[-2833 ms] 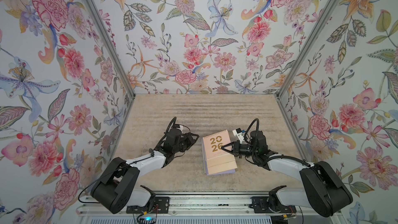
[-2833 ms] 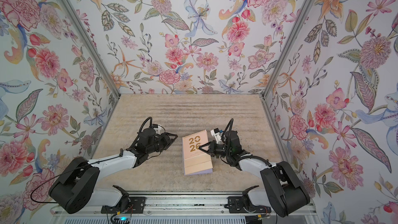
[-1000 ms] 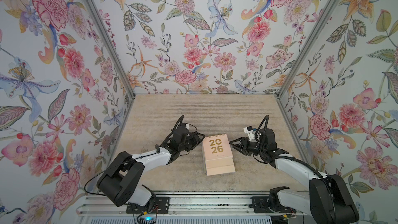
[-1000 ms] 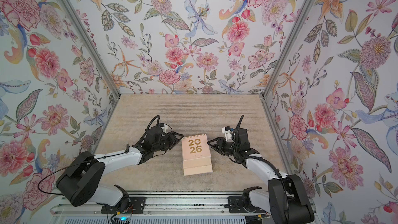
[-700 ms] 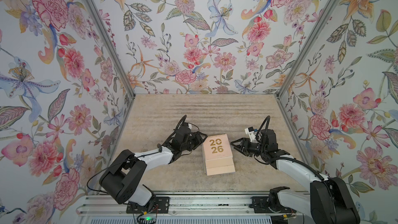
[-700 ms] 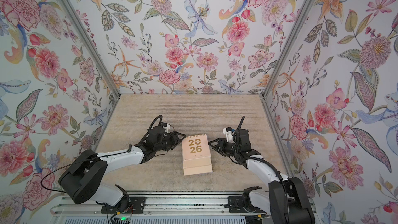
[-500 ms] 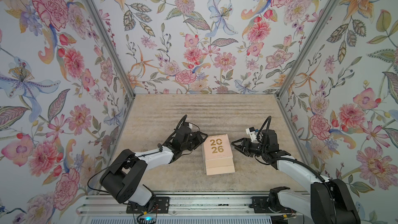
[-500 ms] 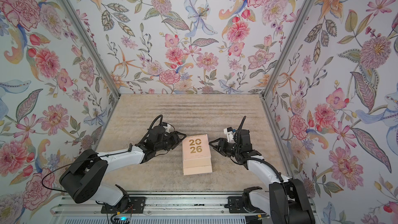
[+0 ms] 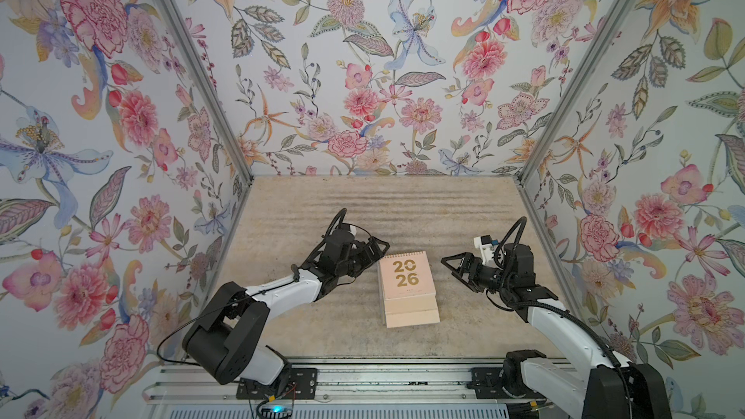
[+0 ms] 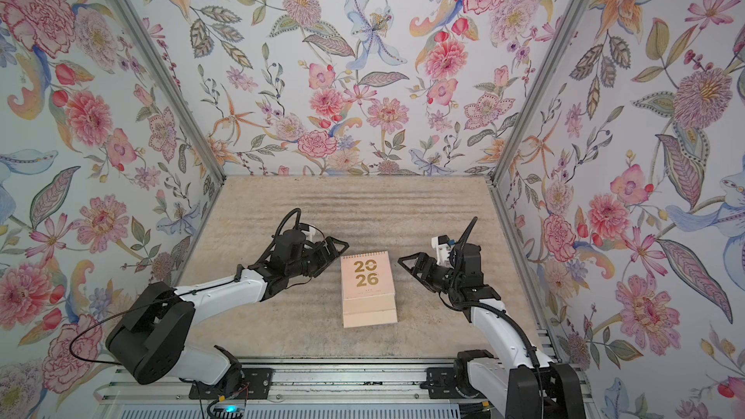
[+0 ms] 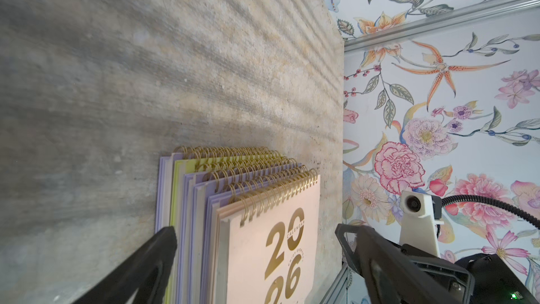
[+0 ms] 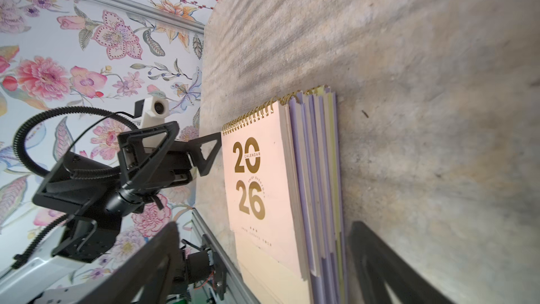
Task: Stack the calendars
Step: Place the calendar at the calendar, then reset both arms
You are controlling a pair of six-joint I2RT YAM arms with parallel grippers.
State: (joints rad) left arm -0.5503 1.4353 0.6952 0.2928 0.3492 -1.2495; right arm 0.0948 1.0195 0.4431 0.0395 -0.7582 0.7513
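The calendars (image 9: 407,282) (image 10: 367,278) lie in one flat pile mid-table, a peach-pink cover with gold "2026" on top. In the left wrist view lilac edges (image 11: 198,200) and a yellow-green one (image 11: 177,182) show under the peach cover (image 11: 271,247). My left gripper (image 9: 373,257) (image 10: 334,257) (image 11: 254,238) stands open just left of the pile's spiral end and holds nothing. My right gripper (image 9: 452,272) (image 10: 409,272) (image 12: 264,229) is open and empty, a short gap to the right of the pile (image 12: 257,176). Both point at the pile.
Floral walls (image 9: 363,74) close in the table (image 9: 363,203) at the back, left and right. A metal rail (image 9: 363,380) with both arm bases runs along the front edge. The left gripper (image 12: 204,153) shows beyond the pile in the right wrist view.
Both grippers have opened wide within the last three seconds. The right gripper earlier let go of the top calendar and drew back to the right. The pile now lies squarer.
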